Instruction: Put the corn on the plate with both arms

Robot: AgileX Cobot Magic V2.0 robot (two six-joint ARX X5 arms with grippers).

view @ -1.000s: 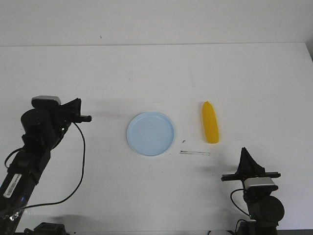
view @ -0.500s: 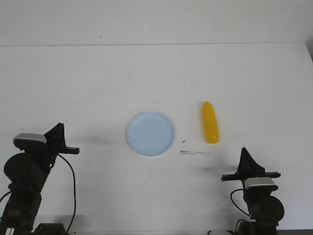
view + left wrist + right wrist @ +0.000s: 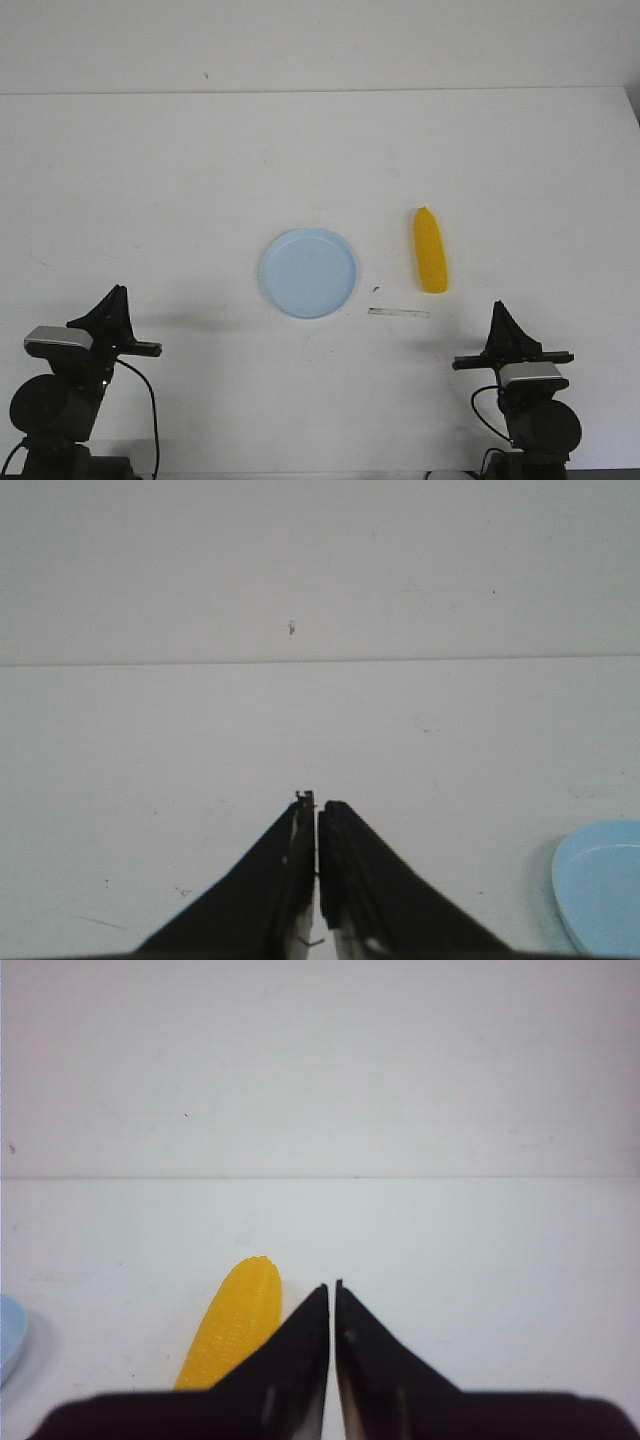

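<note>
Two arms sit at the near edge of a white table (image 3: 320,150), well back from the plate.

Plate (image 3: 308,273): round, pale blue, empty, near table centre. Taken as landmark.

Corn (image 3: 430,250): bright yellow cob lying flat on the table to the right of the plate, clear of its rim, long axis running away from the robot, pointed end farthest off.

Strip (image 3: 399,313): thin pale sliver on the table, nearer the robot than the plate and to its right, just beside the cob's blunt end. Cannot tell what it is.

Right gripper (image 3: 332,1288): nearer the robot than the corn, right of the plate; tips pressed together, nothing between them.

Left gripper (image 3: 317,805): well left of the plate, nearer the robot; tips likewise closed and empty.

Step, by my reading: nothing picked up yet; corn untouched. Next move likely falls to the right arm: spread its tips, reach forward, straddle the cob across its width.
</note>
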